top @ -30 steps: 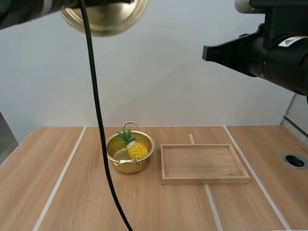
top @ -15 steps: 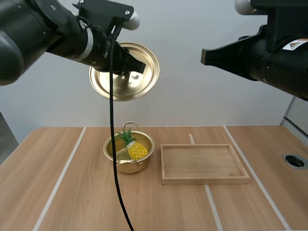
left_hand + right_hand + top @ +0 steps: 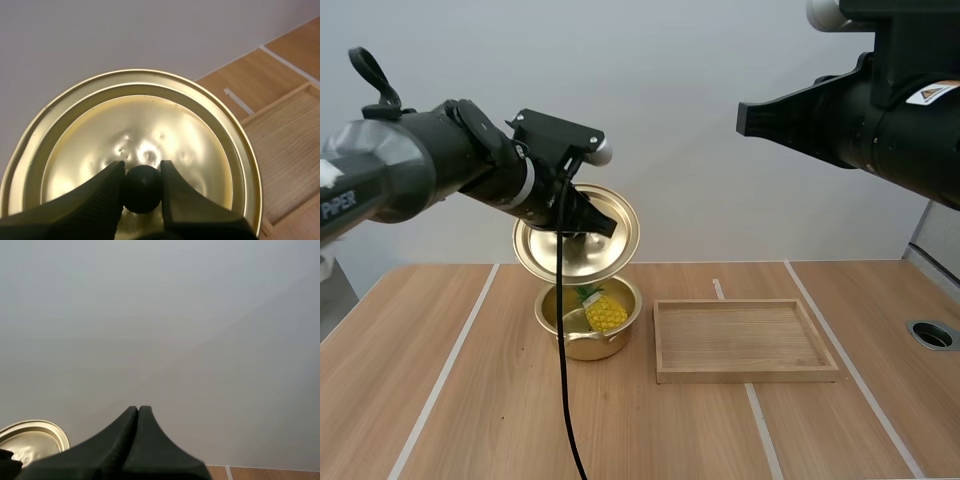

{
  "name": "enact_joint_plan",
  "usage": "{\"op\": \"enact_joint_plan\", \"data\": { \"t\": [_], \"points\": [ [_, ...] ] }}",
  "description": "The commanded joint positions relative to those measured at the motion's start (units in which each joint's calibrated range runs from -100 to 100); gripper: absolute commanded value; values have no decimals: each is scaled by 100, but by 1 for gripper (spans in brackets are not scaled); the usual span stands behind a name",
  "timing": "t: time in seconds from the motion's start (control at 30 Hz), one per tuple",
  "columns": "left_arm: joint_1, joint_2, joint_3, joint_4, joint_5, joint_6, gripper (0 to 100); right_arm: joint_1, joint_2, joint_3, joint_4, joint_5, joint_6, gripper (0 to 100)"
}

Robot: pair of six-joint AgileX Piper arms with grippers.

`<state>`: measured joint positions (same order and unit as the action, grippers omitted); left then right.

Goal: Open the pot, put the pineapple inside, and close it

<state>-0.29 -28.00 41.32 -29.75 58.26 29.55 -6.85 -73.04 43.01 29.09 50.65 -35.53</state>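
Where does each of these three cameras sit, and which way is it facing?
High view: behind and above the arm bases, looking forward and down at the table, the pot holding the pineapple, and the wooden tray; left arm and right arm both show.
Left wrist view: rides the left arm, facing the top of the lid past the left jaws, shut on its knob.
Right wrist view: rides the right arm, facing the wall past the right jaws, shut together.
Shared: all three see the lid.
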Motion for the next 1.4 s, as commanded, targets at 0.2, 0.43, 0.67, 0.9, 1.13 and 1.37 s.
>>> {"op": "enact_joint_plan", "data": {
  "t": [0.2, 0.43, 0.67, 0.9, 1.13, 1.37],
  "points": [
    [-12, 704, 194, -274, -238, 263, 0, -18, -52, -12, -31, 356, 23, 0],
    [-12, 1082, 194, -534, -450, 555, 0, -18, -52, -12, -31, 455, 23, 0],
    [-12, 1343, 194, -567, -607, 791, 0, -18, -52, -12, -31, 474, 23, 0],
    [-12, 1730, 194, -641, -840, 935, 0, -18, -52, -12, -31, 474, 23, 0],
    [-12, 2100, 194, -641, -978, 1031, 0, -18, -52, -12, -31, 474, 23, 0],
    [-12, 2383, 194, -664, -982, 1081, 0, -18, -52, -12, -31, 494, 23, 0]
  ]
}}
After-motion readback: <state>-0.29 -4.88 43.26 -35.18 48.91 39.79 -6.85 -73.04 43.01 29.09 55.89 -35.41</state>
